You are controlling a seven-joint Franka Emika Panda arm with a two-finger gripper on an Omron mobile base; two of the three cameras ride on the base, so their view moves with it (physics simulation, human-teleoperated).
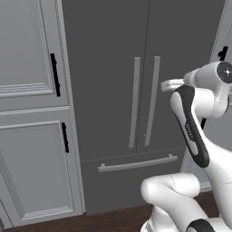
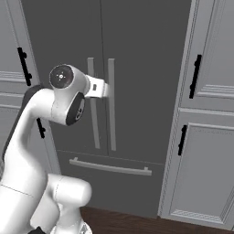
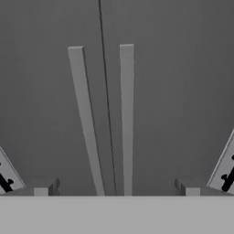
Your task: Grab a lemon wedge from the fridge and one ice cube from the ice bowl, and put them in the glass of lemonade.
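Arm raised before the shut fridge, tool wide open and empty.

Nearest, the white arm (image 1: 195, 136) rises from the base and bends at the elbow, its wrist level with the upper half of the door handles. In the hand view the tool (image 3: 116, 189) shows two finger tips (image 3: 43, 188) set far apart at the bottom, gripping nothing and short of the doors. Beyond stands the fridge (image 1: 108, 59), dark grey, both doors shut; its two pale vertical handles (image 3: 126, 119) flank the centre seam, and a horizontal drawer handle (image 1: 137, 163) lies below. Lighter panelled cabinets (image 2: 205, 137) with short black handles adjoin both sides, above a dark wood floor (image 1: 113, 219).
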